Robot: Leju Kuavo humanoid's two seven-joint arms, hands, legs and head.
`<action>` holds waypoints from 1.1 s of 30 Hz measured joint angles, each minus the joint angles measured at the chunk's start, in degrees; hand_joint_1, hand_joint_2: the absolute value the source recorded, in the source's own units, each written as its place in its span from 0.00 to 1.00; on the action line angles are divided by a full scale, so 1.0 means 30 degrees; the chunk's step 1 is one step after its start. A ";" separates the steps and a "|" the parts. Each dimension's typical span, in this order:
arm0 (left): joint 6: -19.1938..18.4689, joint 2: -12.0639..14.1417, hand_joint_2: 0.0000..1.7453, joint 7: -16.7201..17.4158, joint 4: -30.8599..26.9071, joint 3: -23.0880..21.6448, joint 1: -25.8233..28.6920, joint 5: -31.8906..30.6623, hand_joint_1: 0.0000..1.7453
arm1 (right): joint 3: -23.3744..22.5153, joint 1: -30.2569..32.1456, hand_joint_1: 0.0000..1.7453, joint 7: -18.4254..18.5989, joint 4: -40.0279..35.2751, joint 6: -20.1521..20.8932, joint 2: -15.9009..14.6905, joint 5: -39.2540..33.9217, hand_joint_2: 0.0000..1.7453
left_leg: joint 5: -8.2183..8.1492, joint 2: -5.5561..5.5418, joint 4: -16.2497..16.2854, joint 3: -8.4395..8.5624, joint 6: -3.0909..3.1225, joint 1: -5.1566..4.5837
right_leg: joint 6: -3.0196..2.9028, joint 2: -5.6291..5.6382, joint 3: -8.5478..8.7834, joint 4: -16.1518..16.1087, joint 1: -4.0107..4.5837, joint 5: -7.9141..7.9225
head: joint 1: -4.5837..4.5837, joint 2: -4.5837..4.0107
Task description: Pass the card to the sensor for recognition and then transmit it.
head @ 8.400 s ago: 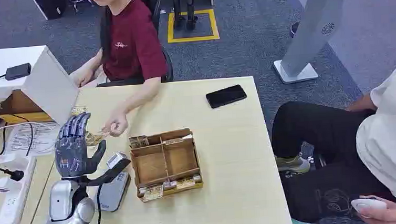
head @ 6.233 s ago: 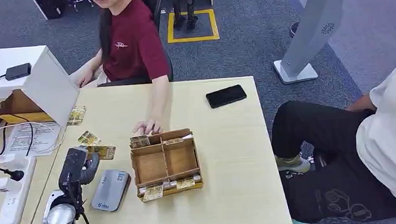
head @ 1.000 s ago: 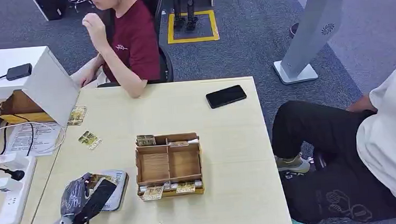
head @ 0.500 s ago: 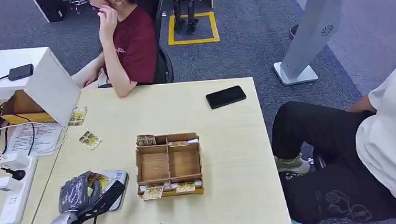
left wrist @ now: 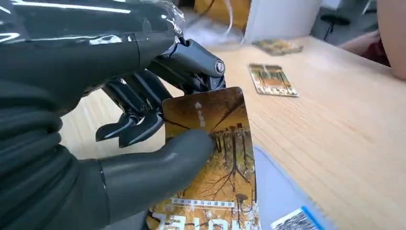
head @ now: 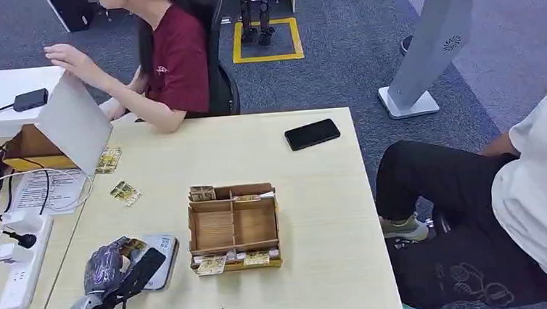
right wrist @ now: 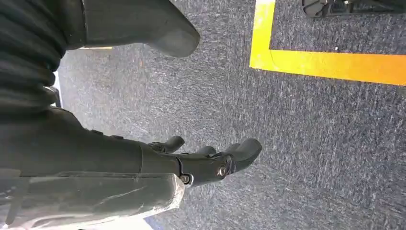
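Observation:
My left hand (head: 112, 266) sits at the table's front left and pinches a card (left wrist: 215, 158) printed with autumn trees between thumb and fingers. The card (head: 133, 246) lies over the grey card reader (head: 160, 258), which shows as a grey-blue surface (left wrist: 282, 206) under the card in the left wrist view. My right hand (right wrist: 210, 163) hangs over grey carpet, fingers apart, holding nothing.
A brown divided card box (head: 233, 226) stands right of the reader. Loose cards (head: 124, 193) (head: 108, 160) lie further back. A black phone (head: 313, 133) is at the far right. A person in red reaches to a white box (head: 72, 121). A power strip (head: 17, 267) lies left.
My left hand has come down, card still over the reader. The person in red moved a hand from the face out to the white box.

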 joint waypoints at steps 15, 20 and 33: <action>-0.4211 -0.2652 1.00 -0.3297 -0.2390 0.2739 0.0923 1.3490 1.00 | -0.0394 0.0001 0.00 -0.0335 0.0117 -0.0554 0.0000 -0.0007 1.00 | 0.0004 -0.0017 0.0017 -0.0077 0.0010 -0.0004 | 0.0002 -0.0005 -0.0090 -0.0006 -0.0001 0.0001 | 0.0000 0.0000; -0.5237 -0.3338 1.00 -0.2867 -0.3497 0.3394 0.1033 1.9062 1.00 | -0.0444 -0.0007 0.00 -0.0386 0.0248 -0.0794 0.0000 0.0102 1.00 | 0.0004 -0.0018 0.0017 -0.0115 0.0010 -0.0004 | 0.0002 -0.0007 -0.0119 -0.0007 -0.0002 0.0000 | 0.0000 0.0000; -0.1776 -0.4329 1.00 -0.4097 -0.4188 0.4428 0.0889 2.0364 1.00 | -0.0452 -0.0026 0.00 -0.0153 0.0474 -0.1042 0.0000 0.0167 1.00 | 0.0005 -0.0019 0.0019 -0.0132 0.0010 -0.0004 | 0.0002 -0.0007 -0.0149 -0.0007 -0.0002 0.0001 | 0.0000 0.0000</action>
